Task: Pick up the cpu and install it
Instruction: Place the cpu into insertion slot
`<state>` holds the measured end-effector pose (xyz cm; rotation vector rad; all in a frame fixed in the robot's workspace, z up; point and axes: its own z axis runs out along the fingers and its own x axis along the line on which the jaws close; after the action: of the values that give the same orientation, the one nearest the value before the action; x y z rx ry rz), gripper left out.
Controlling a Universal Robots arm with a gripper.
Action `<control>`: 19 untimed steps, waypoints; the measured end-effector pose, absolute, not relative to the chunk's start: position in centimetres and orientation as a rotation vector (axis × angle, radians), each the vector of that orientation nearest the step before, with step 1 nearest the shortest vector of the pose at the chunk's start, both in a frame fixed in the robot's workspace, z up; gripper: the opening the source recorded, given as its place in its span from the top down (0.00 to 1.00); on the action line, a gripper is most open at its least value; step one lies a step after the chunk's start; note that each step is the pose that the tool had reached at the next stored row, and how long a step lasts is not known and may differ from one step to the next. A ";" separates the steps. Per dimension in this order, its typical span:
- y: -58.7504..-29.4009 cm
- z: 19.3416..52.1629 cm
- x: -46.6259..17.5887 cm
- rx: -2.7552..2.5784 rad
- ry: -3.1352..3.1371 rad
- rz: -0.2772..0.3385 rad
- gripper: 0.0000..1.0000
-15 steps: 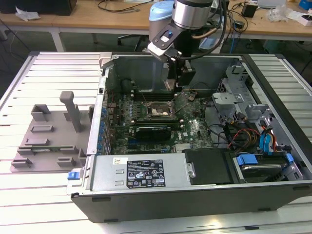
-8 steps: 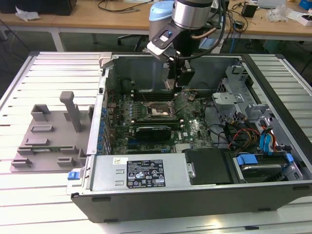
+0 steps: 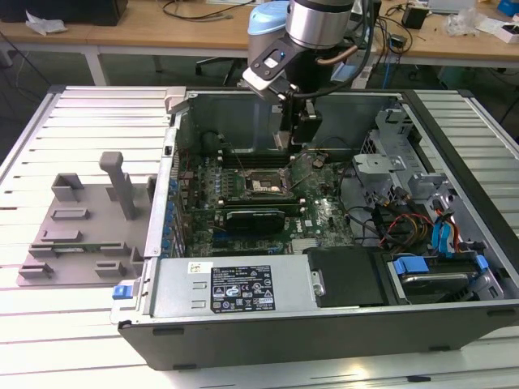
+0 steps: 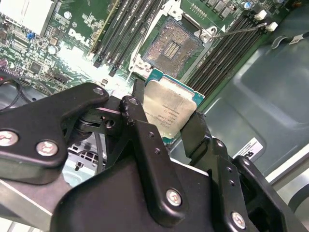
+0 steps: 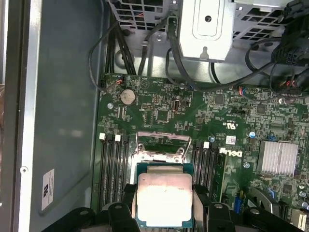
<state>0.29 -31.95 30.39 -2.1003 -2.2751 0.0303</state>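
**Cpu gripped in the jaws beside the open socket**

Exterior view: the silver and pale-blue robot arm reaches down into the open black and grey metal computer case, which lies on a white slatted surface. The black jaws hang over the green motherboard, just to the exterior view's right of the square processor socket. A grey plastic fixture tray lies well apart from the socket, outside the case on the exterior view's left.

Both wrist views supply the grip. The cpu, a small flat square chip with a silvery-white metal top and a green rim, sits between the jaws. They are closed onto two opposite edges of the chip, with its metal top facing the cameras.

The second wrist view adds the socket's state. Its grid of contacts lies exposed, and the thin wire lever is swung aside. The cpu is just beside the socket, apart from it and not seated.

The first wrist view adds the silver metal load frame, which stands raised at the socket.
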 end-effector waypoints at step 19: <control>-32.0 30.2 -0.6 -2.142 -2.237 0.031 0.45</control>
<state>-0.62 -31.96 30.25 -2.1418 -2.2371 0.0308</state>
